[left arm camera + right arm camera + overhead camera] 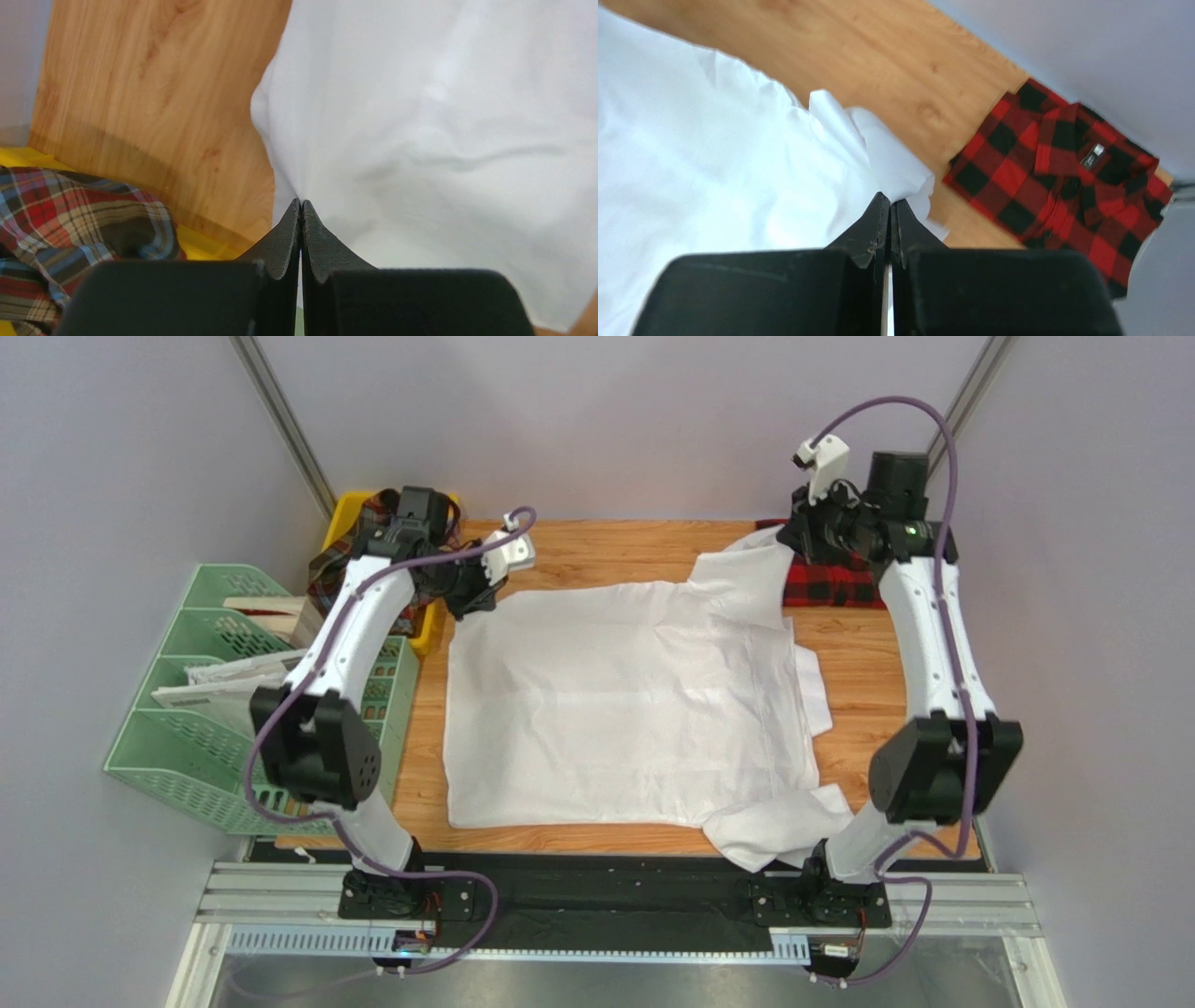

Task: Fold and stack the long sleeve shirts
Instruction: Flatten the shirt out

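Note:
The large white long sleeve shirt (617,700) is spread out over most of the wooden table (617,546), its far edge held up in the air by both my grippers. My left gripper (471,602) is shut on its far left edge, and the cloth (435,105) creases toward the pinched tips (300,204). My right gripper (802,546) is shut on a bunched far right part of the same shirt (703,140), its tips (890,201) pinching white cloth. The red-and-black checked shirt (1060,168) lies folded at the far right corner (838,585). The tartan shirt (63,224) sits crumpled to the left.
A yellow bin (348,511) at the far left holds the tartan shirt. Green plastic trays (183,742) with white papers (211,679) stand off the table's left side. A loose white sleeve (779,833) hangs at the near right edge.

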Available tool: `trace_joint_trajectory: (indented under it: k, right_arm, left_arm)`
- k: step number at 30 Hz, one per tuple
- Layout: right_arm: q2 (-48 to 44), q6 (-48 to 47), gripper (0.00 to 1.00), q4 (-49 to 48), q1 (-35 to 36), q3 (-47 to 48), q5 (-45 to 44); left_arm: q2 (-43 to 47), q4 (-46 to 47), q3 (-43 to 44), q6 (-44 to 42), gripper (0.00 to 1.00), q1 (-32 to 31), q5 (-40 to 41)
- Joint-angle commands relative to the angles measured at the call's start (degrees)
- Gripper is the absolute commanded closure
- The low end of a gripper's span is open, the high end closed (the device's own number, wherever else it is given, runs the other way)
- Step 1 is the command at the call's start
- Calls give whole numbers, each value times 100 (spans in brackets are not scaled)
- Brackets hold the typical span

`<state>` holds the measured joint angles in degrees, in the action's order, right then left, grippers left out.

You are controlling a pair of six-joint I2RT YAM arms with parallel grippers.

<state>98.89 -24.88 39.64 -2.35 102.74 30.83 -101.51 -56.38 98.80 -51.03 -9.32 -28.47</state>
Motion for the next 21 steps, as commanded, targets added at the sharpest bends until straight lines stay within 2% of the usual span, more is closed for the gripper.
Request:
trace_joint_trajectory:
  k: [1, 2, 3, 5, 6, 7, 8, 9, 12, 14, 19, 20, 21]
  right_arm:
    - [-1700, -1262, 100, 1720, -81, -1227, 459]
    - [-2002, -1795, 100, 1984, -81, -1787, 450]
    - [-2275, -2044, 100, 2500, -81, -2123, 433]
    - [-3154, -2781, 100, 2977, -81, -2982, 267]
    - [-3461, -3029, 100, 3319, -81, -3249, 170]
    - [-3734, -3214, 100, 3435, -90, -3486, 47]
    - [-4276, -3529, 100, 3506, -90, -3767, -198]
    - [-4517, -3645, 100, 3559, -90, -4196, -287]
    - [-5098, -3787, 100, 3516, -81, -4752, -394]
    - [-5134, -3691, 100, 3446, -81, -4851, -315]
    - [-4581, -3392, 100, 3322, -81, -4589, -200]
    - [-4502, -3357, 100, 3322, -81, -4535, -148]
    - [-4449, -3348, 100, 3348, -81, -4500, -121]
  left_arm:
    - [1158, -830, -1756, -1198, 100, -157, -510]
    - [1395, -909, -2133, -1338, 100, -253, -580]
    - [1893, -945, -2920, -1601, 100, -341, -563]
    - [2423, -910, -3707, -1831, 100, -692, -310]
    - [2931, -710, -4067, -1815, 96, -824, -152]
    - [3153, -595, -4602, -1614, 92, -878, -28]
    - [3355, -480, -4772, -1456, 86, -870, 25]
    - [3627, -270, -4948, -1306, 71, -843, 86]
    - [3849, 483, -4828, -271, 56, -449, 113]
    - [3789, 855, -4643, 675, 53, -298, 245]
    - [2780, 1261, -3844, 1761, 47, -307, 639]
    - [2421, 1296, -3703, 2032, 44, -307, 676]
    - [2278, 1444, -3484, 2174, 33, -298, 693]
